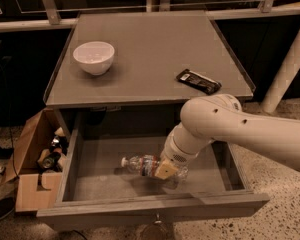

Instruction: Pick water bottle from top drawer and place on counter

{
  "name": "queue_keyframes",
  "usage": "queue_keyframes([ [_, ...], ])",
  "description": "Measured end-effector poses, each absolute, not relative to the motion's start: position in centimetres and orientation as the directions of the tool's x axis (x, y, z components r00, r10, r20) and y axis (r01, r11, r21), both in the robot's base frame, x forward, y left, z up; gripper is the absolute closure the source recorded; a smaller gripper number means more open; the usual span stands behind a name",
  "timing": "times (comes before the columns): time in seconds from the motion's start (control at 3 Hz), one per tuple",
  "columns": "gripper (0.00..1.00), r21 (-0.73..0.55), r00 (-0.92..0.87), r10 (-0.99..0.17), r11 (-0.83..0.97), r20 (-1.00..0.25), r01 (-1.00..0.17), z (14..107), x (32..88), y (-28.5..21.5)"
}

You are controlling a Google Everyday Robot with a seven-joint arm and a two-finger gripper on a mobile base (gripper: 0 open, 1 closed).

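"Grey wood everywhere. Where does the small clear crinkled plastic water bottle (140,164) lie?"

"On its side in the gripper, just above the floor of the wide shallow grey top drawer (155,202), near the middle, with its white cap pointing left. The drawer stands pulled out toward the near side, which lets the cream robot arm (230,126) reach down into it from the right."

"And the gripper (167,170)?"

"Low in the drawer, at the bottle's label end and touching it. It is clenched on the bottle."

"So nothing is on the flat matte grey desk (150,59) yet?"

"Not the bottle. Counting: one bottle, one round white bowl (93,57) far left on the desk, one flat black wrapped snack bar (198,81) at its right, and one brown cardboard box (30,194) on the floor at left."
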State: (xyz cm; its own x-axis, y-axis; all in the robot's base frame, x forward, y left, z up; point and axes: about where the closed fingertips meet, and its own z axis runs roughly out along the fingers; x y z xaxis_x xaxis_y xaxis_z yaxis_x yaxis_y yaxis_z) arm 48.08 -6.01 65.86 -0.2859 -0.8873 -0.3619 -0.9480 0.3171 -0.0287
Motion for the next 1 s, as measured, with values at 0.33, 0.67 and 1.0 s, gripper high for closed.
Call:
queue_keyframes([
  [0.33, 1.00, -0.093, -0.284, -0.884, 0.339, -0.372, -0.936, 69.2, 47.3, -7.1],
  [0.67, 1.00, -0.100, -0.282, -0.884, 0.340, -0.372, -0.935, 69.6, 47.3, -7.1],
  [1.0, 1.00, -0.128, -0.267, -0.897, 0.328, -0.352, -0.936, 71.9, 48.6, -6.7],
])
